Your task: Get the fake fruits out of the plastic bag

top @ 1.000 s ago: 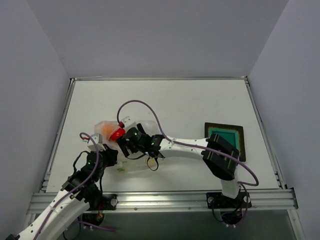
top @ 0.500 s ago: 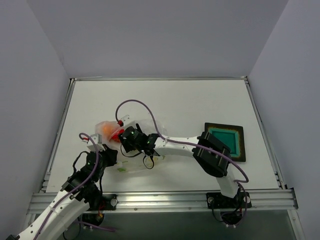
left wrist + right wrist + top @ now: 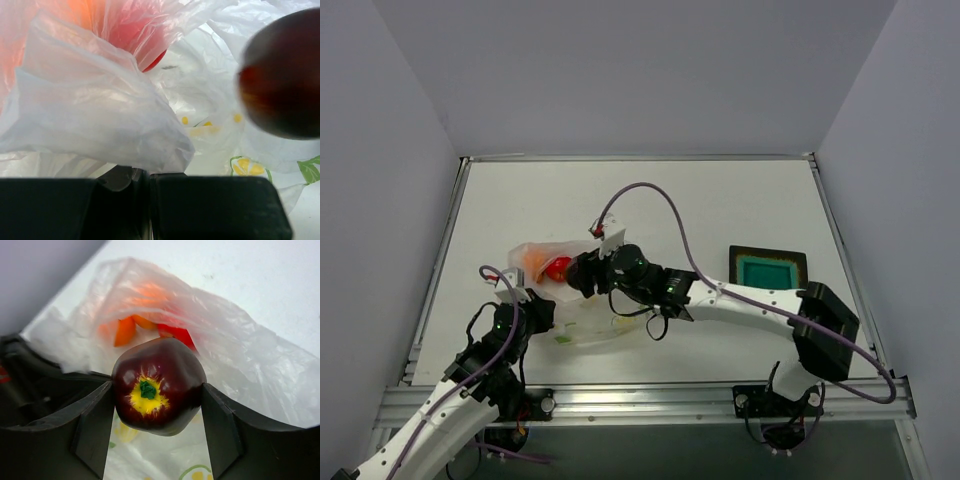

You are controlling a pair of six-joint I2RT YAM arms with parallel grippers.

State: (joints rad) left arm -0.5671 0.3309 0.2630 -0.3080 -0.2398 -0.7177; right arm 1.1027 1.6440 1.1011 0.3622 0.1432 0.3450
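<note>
**Hard to make out**
- Orange plastic fruit (image 3: 124,330): partly bare in the bag's opening, the rest an orange glow through the film. I cannot tell whether it is one fruit or two.
- Bright red round plastic fruit (image 3: 176,333): partly hidden behind the held fruit in the right wrist view. In the left wrist view it is a red blur at 12 o'clock.
- Dark maroon round plastic fruit (image 3: 157,385): sharp in the right wrist view. In the left wrist view it is blurred and cut off by the edge at 2 o'clock.
- From above, the fingertips of both grippers are lost among the arm bodies and the film.

**Surroundings**
- White table (image 3: 720,210).
- Black square tray with a teal centre (image 3: 768,270): well apart from the bag, at its 3 o'clock.
- A purple cable (image 3: 655,195) arches over the right arm.

**Container**
- Translucent whitish crinkly plastic bag (image 3: 582,325), with yellow and green flower prints, lies crumpled at the near left of the table. The red and orange fruits sit inside its far end, at 10 o'clock from the right gripper.

**Grippers**
- Right gripper (image 3: 156,390): clamped on the maroon fruit, one finger on each flank, the yellow-and-green stem end facing the camera. The fruit is bare of film, with the bag behind and below it.
- Left gripper (image 3: 149,200): fingers pressed together, pinching a fold of the bag.
</note>
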